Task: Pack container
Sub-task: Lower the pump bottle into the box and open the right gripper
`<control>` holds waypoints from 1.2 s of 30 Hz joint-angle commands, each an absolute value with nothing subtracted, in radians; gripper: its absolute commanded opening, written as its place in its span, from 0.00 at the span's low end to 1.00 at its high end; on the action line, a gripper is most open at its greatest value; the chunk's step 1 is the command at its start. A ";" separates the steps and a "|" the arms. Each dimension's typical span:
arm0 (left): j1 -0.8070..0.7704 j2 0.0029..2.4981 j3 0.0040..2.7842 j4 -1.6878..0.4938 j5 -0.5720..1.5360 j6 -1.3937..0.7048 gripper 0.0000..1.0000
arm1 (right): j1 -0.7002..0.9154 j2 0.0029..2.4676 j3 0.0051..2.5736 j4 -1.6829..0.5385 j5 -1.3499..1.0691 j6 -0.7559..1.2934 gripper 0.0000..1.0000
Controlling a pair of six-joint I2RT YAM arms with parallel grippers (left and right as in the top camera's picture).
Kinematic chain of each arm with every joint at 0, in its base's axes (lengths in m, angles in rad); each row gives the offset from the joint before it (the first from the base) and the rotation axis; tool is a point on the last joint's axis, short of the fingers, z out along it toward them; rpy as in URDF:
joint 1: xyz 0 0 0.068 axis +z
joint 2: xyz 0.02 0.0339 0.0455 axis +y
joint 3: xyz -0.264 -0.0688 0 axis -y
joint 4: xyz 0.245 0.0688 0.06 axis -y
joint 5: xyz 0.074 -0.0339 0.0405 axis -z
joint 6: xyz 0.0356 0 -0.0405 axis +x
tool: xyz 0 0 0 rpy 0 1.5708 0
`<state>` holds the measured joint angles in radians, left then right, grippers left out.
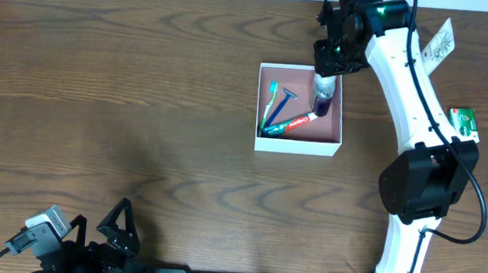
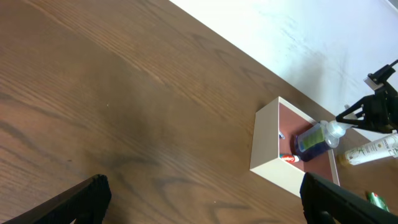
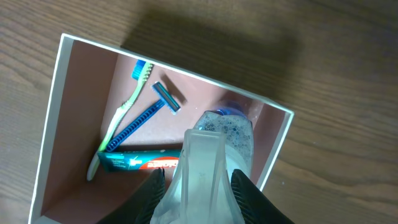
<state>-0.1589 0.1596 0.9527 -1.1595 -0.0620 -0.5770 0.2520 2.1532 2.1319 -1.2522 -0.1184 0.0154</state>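
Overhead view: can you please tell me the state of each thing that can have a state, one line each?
container: open, partly packed.
bottle: gripped at its cap end, lower end inside the container.
toothbrush: lying inside.
razor: lying inside, beside the toothbrush.
toothpaste tube: lying inside.
green box: on the table, not packed.
right gripper: shut on the bottle.
left gripper: open, holding nothing.

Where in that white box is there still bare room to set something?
Bare pink floor in the shallow white box lies by its far wall, beyond the blue razor. The clear bottle of blue liquid and red-green toothpaste tube crowd the rest.
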 commanded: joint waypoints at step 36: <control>-0.155 0.156 0.953 -1.159 -0.063 -0.582 0.98 | 0.222 2.205 2.143 -1.238 -0.093 0.041 0.37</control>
<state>-0.1589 0.1596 0.9527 -1.1595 -0.0624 -0.5770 0.2268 2.1902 2.1319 -1.2407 -0.0963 0.0231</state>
